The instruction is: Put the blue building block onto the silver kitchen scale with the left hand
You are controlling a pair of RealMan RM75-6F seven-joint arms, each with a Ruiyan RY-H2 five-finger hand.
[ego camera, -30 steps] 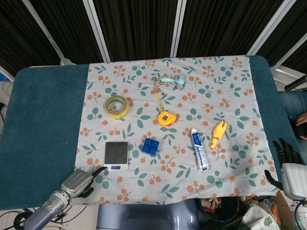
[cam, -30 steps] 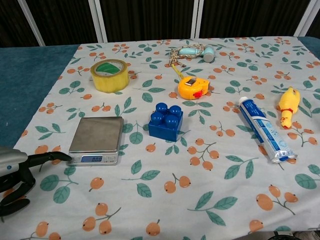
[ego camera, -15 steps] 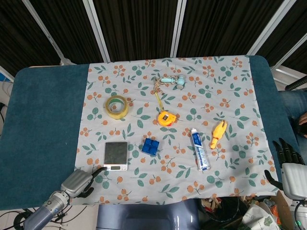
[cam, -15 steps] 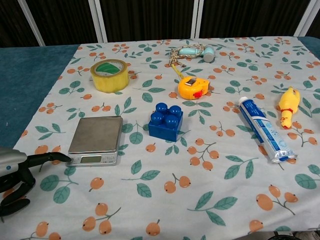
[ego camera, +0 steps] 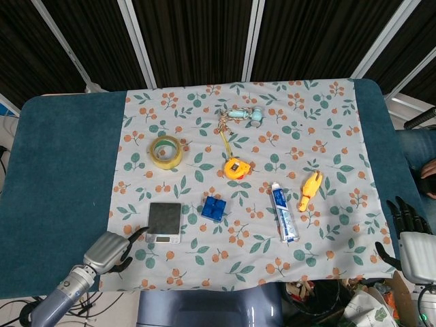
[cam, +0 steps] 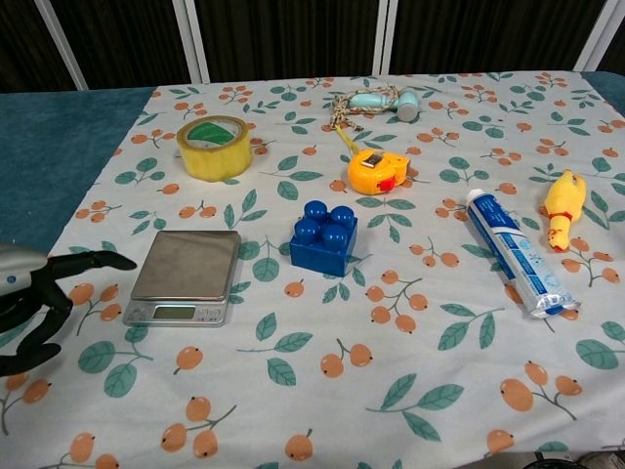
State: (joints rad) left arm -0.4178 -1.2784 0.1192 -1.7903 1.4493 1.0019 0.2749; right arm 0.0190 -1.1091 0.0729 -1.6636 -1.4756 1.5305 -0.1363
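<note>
While block (cam: 324, 237) sits on cloth just right of scale (cam: 186, 275), not touching it, my left hand (cam: 39, 298) hangs just left of scale, fingers apart, holding nothing. Tape roll (cam: 215, 147) well beyond scale. My right hand (ego camera: 407, 228) far right of scale at table edge, fingers apart, nothing held.

Bright, even overhead light, soft short shadows, sharp focus, perhaps slight edge distortion.
</note>
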